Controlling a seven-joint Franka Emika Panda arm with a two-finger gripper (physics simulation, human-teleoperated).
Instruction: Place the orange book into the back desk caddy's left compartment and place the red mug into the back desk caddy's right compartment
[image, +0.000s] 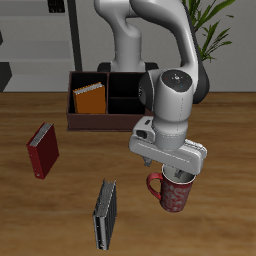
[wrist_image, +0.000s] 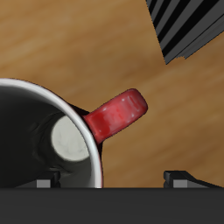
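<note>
- The back desk caddy (image: 125, 100) sat far back on the table (image: 230, 140), and the orange book (image: 90, 99) already leaned inside its wide end section, the left compartment (image: 92, 108). By my judgement the book half of the task was done and the mug half was in hand.
- The arm (image: 170, 100) reached forward from its base and bent down over the table's front area, with the wrist pointing almost straight down.
- The gripper (image: 178, 176) hung directly over the red mug (image: 172, 191), which stood upright on the table, well apart from the caddy and not yet lifted.
- The fingers were spread and not yet closed on the rim. In the wrist view the mug's rim and its handle (wrist_image: 118, 114) lay close below the camera, with one fingertip (wrist_image: 185, 175) beside them.
- The next move likely called for a firm pinch on the mug's wall, a lift, then a carry back to the caddy's other end section.
- A dark red book (image: 43, 150) and a grey-black book (image: 105, 214) lay on the table, both apart from the mug.
</note>
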